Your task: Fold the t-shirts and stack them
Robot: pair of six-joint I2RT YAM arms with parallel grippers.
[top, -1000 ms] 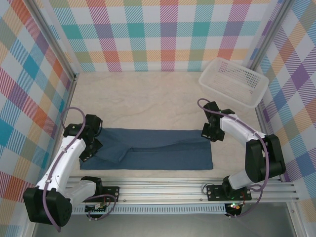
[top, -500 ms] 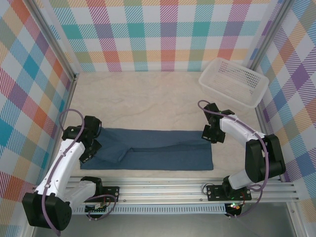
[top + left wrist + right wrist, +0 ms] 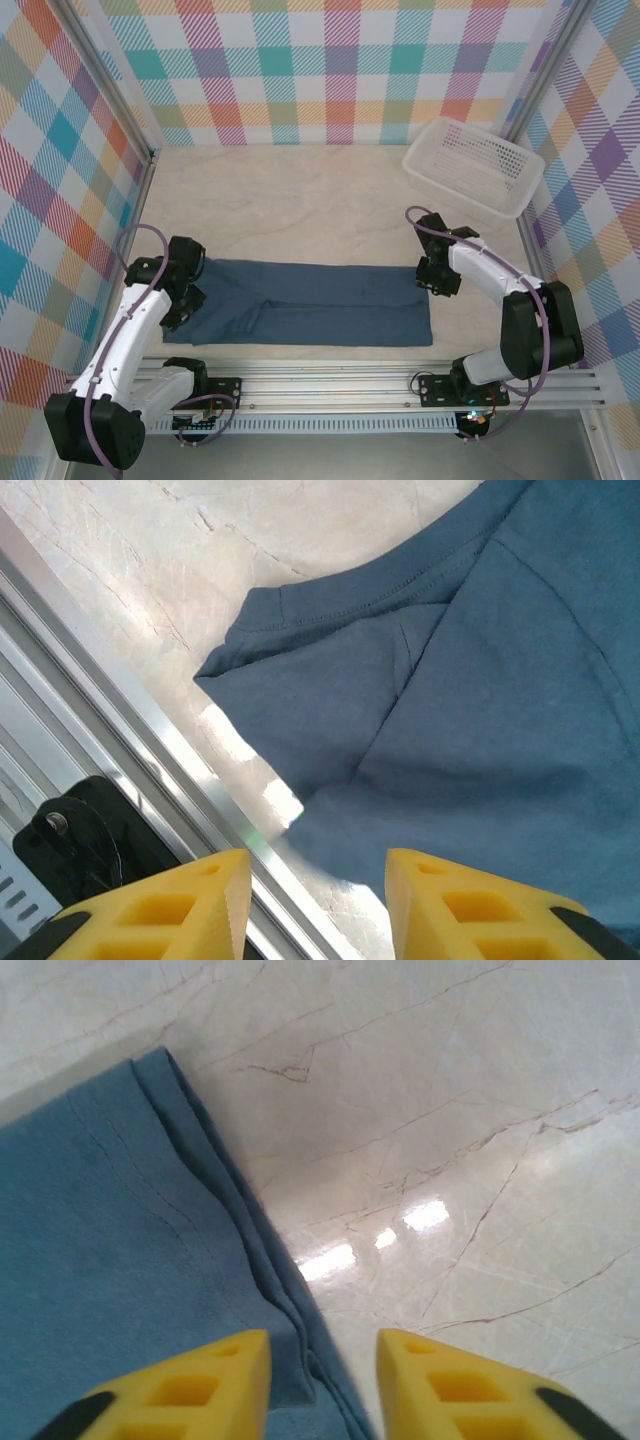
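- Checked walls [image 3: 340,70] all round, pale marbled counter [image 3: 300,200], and the shirt [image 3: 320,305] lying near the front edge as one long flat band between the two arms. So what changed in the last second?

- Both claws let go. A second back they were pinched shut at the two ends of the band. Now the left claw [image 3: 315,905] has its yellow fingers apart with nothing between them, just cloth and counter underneath. Same for the right claw [image 3: 322,1380], parted a moderate way right over the shirt's right edge. The right arm has also drifted outward a bit.

- Meaning the fold is down?

- That's my read. The lengthwise fold looks placed and released, and the band hasn't budged. I'd say it wants folding across its length into a shorter packet before any stacking. The basket [image 3: 455,185] is well apart, at the far right corner.

- Materials?

- The shirt is soft denim-blue knit, matte, no print. At the left end the sleeve [image 3: 330,680] lies folded over the body with its stitched hem showing. At the right end the layers sit on each other with a shallow ridge along the edge. It's limp stuff, so I'd guess it sags if lifted by one corner. The counter is glossy, with lamp glare and thin vein lines, so probably slick and cloth may slide on it. The basket is white plastic mesh, rectangular, with flared walls. A ribbed aluminium rail [image 3: 120,710] runs along the front.
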